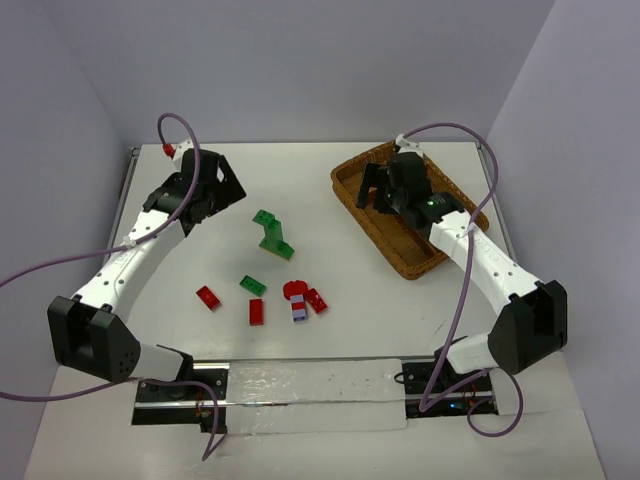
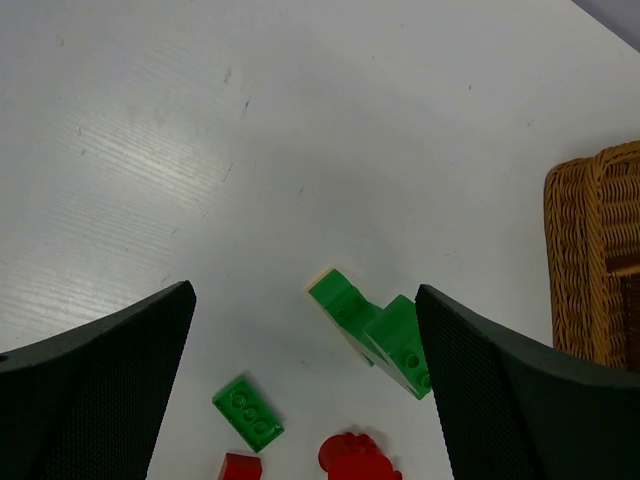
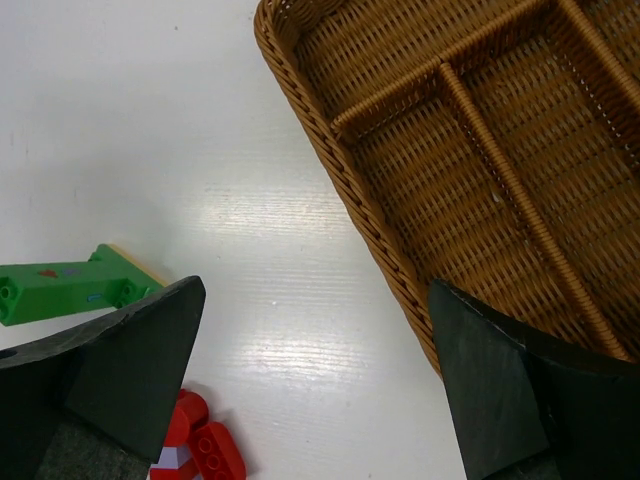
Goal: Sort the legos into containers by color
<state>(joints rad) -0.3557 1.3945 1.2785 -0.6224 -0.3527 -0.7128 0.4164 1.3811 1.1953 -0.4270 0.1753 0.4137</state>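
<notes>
Glossy moulded plastic legos [image 2: 398,345] are contrasting with the rough woven wicker tray [image 3: 470,150] and the smooth, faintly sheened counter [image 3: 150,120].

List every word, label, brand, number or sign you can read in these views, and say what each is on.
No text can be read in any view.
On the green brick, the right wrist view shows small red and blue marks on its side, too blurred to tell whether they are print.
On the wicker tray and the red bricks, no lettering shows.
On the right arm there is one green light, and on the left arm nothing; neither shows a brand.
</notes>
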